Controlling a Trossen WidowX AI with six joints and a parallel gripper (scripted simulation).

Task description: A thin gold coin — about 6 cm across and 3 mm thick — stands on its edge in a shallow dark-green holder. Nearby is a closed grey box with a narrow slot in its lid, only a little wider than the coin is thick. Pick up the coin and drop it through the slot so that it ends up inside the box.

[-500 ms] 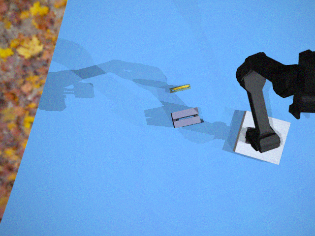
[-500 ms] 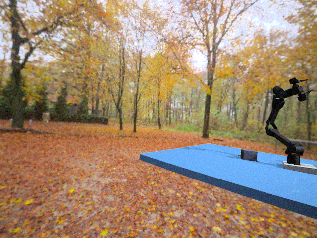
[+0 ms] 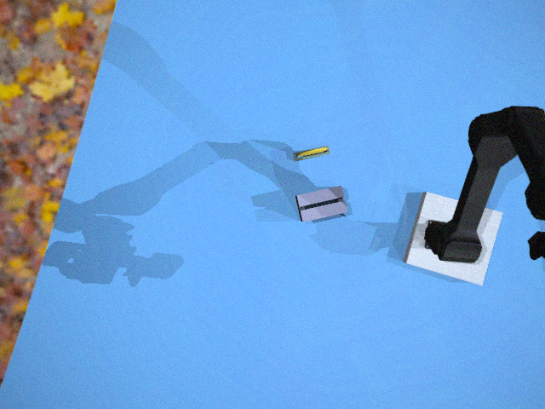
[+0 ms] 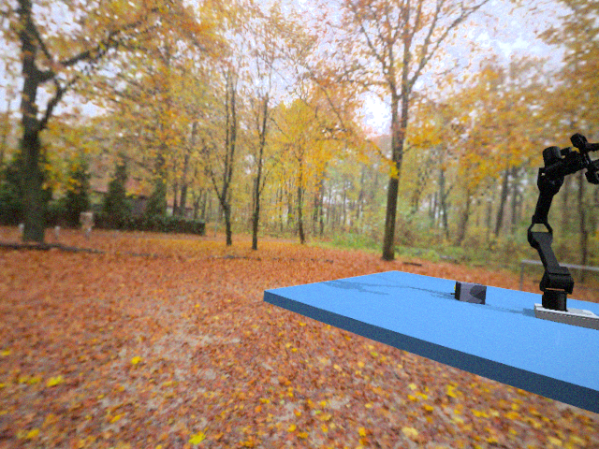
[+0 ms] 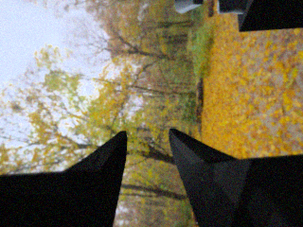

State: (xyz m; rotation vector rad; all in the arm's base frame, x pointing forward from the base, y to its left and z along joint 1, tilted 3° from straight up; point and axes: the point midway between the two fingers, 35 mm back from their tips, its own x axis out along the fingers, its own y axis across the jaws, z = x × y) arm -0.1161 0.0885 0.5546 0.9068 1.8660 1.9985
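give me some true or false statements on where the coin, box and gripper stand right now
1. The coin stands on edge in its holder. True.
2. The gripper is shut on the coin. False: nothing is between its fingers; the wrist view shows only trees and leaves past them.
3. The box lies between the holder and the arm's base plate in the top view. True.
4. The slot in the box lid already has the coin poking out of it. False: the slot shows dark and bare, and the coin is in the holder.
5. The arm reaches low over the box. False: in the exterior view it is raised high, away from the box.
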